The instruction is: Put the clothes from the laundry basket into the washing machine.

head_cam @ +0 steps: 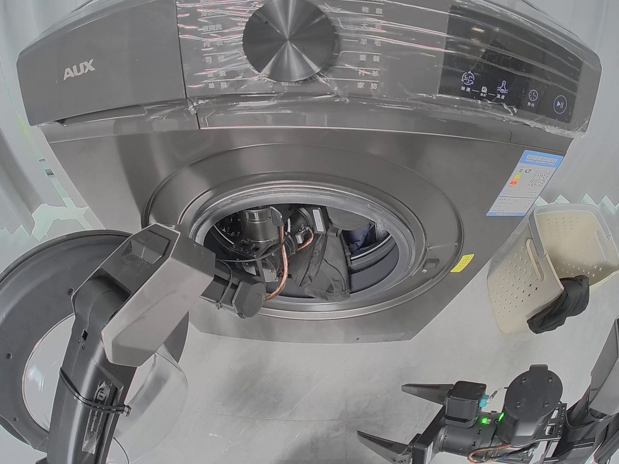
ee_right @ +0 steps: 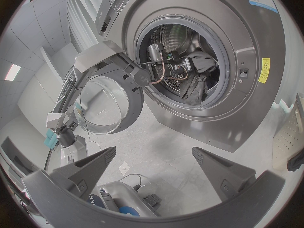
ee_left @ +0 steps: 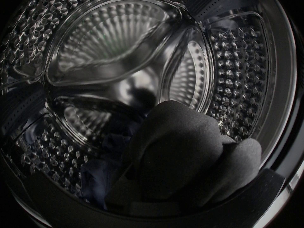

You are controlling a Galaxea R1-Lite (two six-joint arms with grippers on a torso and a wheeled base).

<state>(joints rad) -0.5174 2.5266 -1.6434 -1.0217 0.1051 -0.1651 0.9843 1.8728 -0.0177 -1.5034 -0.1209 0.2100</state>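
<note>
left gripper (ee_right: 189,64) sits inside the washing machine (head_cam: 361,162) drum, against a dark garment (ee_left: 177,149) at the drum mouth; its grip cannot be told. right gripper (head_cam: 389,415) is low, spread wide, empty. laundry basket (head_cam: 516,272) stands right of the machine, black cloth (head_cam: 562,304) over its rim.

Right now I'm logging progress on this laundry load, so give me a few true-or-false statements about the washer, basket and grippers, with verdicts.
1. The door of the washing machine stands open. True.
2. The left gripper is inside the drum. True.
3. The right gripper holds a garment. False: it is open and empty, low in front of the machine.
4. The laundry basket has been emptied. False: a dark garment hangs over its edge.
5. The drum holds no clothes. False: dark clothes lie in it near the opening.
</note>
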